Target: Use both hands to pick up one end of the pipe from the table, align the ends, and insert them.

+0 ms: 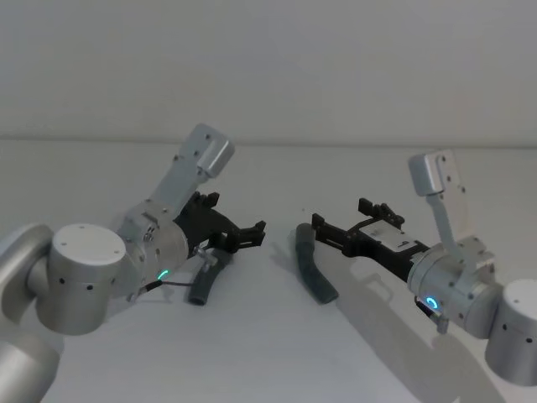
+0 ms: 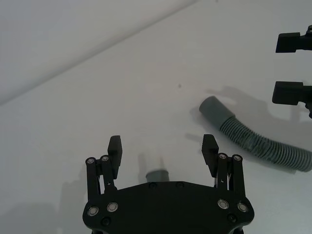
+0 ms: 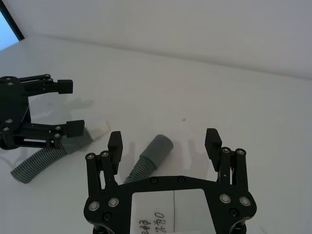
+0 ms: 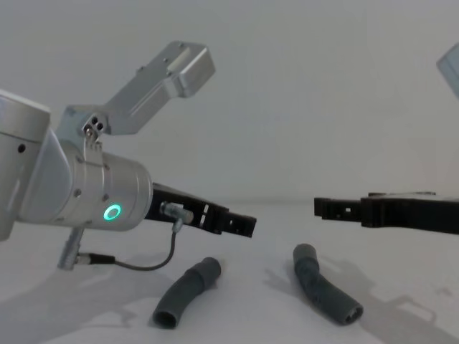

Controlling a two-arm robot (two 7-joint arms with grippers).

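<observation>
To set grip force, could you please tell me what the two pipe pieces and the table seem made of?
The left pipe piece and right pipe piece look like matte dark grey flexible plastic or rubber: corrugated ribs, smooth cuffs. The table looks hard, matte white, perhaps laminate: soft shadows, no glare.

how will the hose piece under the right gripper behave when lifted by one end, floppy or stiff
The corrugated hose piece holds its bend while lying free, so it is probably fairly stiff. Being round, it may roll if nudged. Its smooth cuff looks slicker than the ribs, so the open right gripper might slip there.
</observation>
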